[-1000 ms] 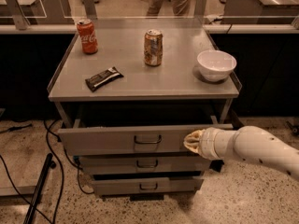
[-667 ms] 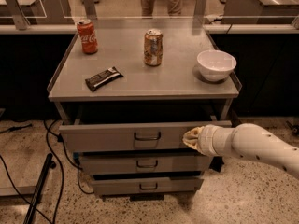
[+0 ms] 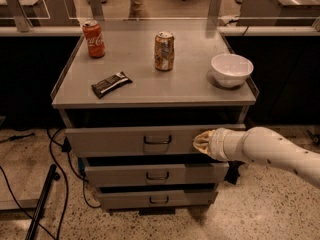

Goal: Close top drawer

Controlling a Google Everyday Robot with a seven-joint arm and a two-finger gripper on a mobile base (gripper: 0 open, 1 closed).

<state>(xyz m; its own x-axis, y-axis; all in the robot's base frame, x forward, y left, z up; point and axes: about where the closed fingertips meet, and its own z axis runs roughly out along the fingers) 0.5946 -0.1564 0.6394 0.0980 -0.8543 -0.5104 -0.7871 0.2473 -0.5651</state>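
Observation:
The top drawer (image 3: 115, 140) is the widest grey drawer, just under the cabinet top, with a small dark loop handle (image 3: 157, 140) at its centre. It stands pulled out a little, with a dark gap above its front. My gripper (image 3: 200, 142) comes in from the right on a white arm and presses against the right part of the drawer's front panel, to the right of the handle.
Two narrower grey drawers (image 3: 156, 174) sit below, each out a little. On the cabinet top (image 3: 190, 84) stand a red cola can (image 3: 93, 39), a brown can (image 3: 164, 51), a white bowl (image 3: 231, 70) and a dark snack bar (image 3: 111, 84). Cables (image 3: 60, 199) lie on the floor at left.
The gripper stays against the drawer's front panel. The drawer front and arm have shifted visibly further in.

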